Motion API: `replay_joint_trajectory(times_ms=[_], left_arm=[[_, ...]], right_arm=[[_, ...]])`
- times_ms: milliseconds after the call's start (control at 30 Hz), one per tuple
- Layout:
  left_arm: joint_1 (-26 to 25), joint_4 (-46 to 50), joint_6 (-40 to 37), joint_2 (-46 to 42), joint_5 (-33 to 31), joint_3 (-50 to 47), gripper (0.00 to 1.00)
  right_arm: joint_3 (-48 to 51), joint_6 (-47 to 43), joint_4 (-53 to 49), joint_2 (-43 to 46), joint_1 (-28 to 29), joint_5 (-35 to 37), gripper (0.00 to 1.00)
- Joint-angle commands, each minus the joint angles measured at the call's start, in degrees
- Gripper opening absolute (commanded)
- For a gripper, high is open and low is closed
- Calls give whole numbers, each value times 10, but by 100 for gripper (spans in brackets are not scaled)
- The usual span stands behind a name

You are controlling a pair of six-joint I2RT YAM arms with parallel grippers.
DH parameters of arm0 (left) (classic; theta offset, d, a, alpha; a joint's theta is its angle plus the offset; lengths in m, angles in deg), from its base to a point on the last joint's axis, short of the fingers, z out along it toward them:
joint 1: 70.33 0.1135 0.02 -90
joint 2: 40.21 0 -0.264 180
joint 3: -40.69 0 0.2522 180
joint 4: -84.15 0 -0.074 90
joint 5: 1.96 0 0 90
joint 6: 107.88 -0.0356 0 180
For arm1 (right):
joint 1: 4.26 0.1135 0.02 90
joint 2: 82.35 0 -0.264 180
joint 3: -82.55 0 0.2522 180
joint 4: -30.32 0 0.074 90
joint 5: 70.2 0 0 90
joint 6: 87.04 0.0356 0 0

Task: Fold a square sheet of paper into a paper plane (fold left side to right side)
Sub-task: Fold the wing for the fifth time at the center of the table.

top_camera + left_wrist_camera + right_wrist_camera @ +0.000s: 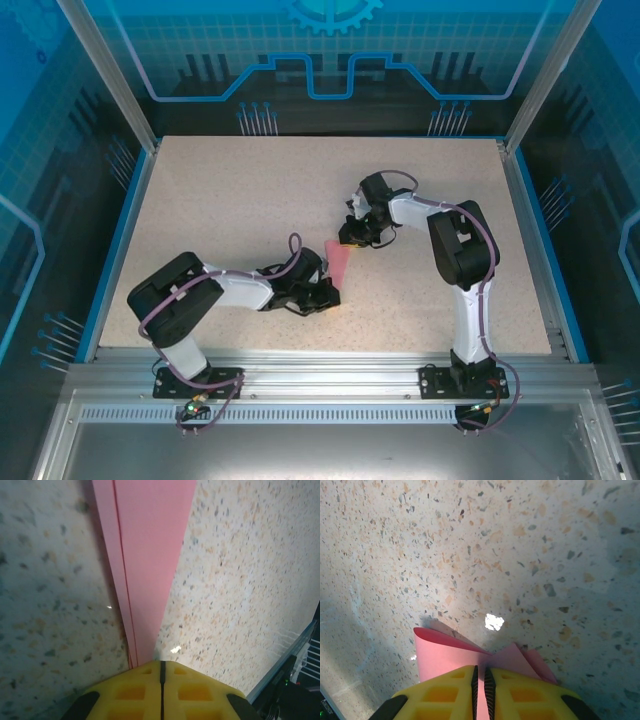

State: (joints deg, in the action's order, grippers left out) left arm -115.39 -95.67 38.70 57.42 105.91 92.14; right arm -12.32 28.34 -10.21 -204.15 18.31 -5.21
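On speckled tabletop (230, 200) — pink paper plane (340, 265); blue-lit panelled walls (420, 50) around.

Bright, even overhead light lit the table (230, 200); the top view was sharp, with blue-tinted surroundings. Each wrist view carried one small glare spot (174, 650) on the tabletop and soft, broad shadows toward its edges; the nearest foreground was slightly out of focus.

Paper plane (340, 262): plain pink-red. Desk (230, 200): beige, brown-grey speckles; blue edge (118, 250). Left end effector (161, 666), right end effector (480, 670): yellow. Arms (240, 288): white, black.
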Motion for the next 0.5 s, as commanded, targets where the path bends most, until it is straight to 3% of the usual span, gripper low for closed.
replay_joint_trajectory(times_ms=[0, 267, 467], left_arm=[[-24, 98, -14, 2, 48, -28, 8], [-18, 134, -39, -118, 33, -23, 10], [35, 187, -80, -170, 32, 30, 15]], right_arm=[[9, -6, 29, -28, -16, 67, 17], [9, -4, 31, -28, -11, 59, 17], [9, -2, 31, -23, -9, 58, 17]])
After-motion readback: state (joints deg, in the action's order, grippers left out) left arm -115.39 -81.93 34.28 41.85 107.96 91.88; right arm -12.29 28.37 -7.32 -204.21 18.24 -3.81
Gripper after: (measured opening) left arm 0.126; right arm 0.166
